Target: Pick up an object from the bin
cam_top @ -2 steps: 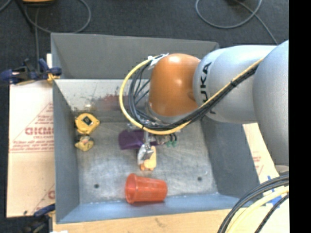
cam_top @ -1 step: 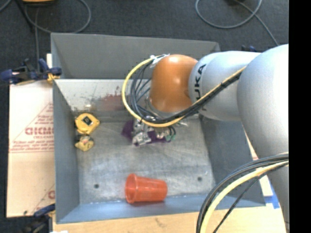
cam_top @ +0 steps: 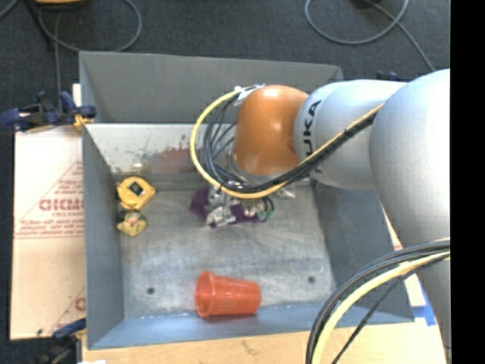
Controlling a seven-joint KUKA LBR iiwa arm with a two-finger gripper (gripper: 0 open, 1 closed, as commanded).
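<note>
Because the arm's orange wrist cover [cam_top: 261, 127] and its cables [cam_top: 203, 139] hang right over the gripper [cam_top: 223, 214], the camera view from above leaves its state hidden. I cannot tell whether it is open, closed or clamped on anything. What does show is that the gripper sits low near the middle of the bin [cam_top: 98, 226], right at a purple thing [cam_top: 200, 201], with purple showing on both sides of it. That purple thing looks like the likely pick, though I cannot make out whether it is gripped. A yellow toy [cam_top: 135, 192] lies well apart near the left wall, with a smaller yellow piece [cam_top: 130, 223] just below it. An orange cup [cam_top: 227, 295] lies on its side near the front wall, also well apart.

The main risk, as I judge it, is a poor hold. The purple thing looks uneven in shape, so a grip off its middle could let it twist or slip out on the way up. If the gripper presses too low, it could scrape the bin floor or push the thing aside instead of catching it. The looping cables hang close to the work and might brush it. The toy and the cup seem too far off to get in the way.
</note>
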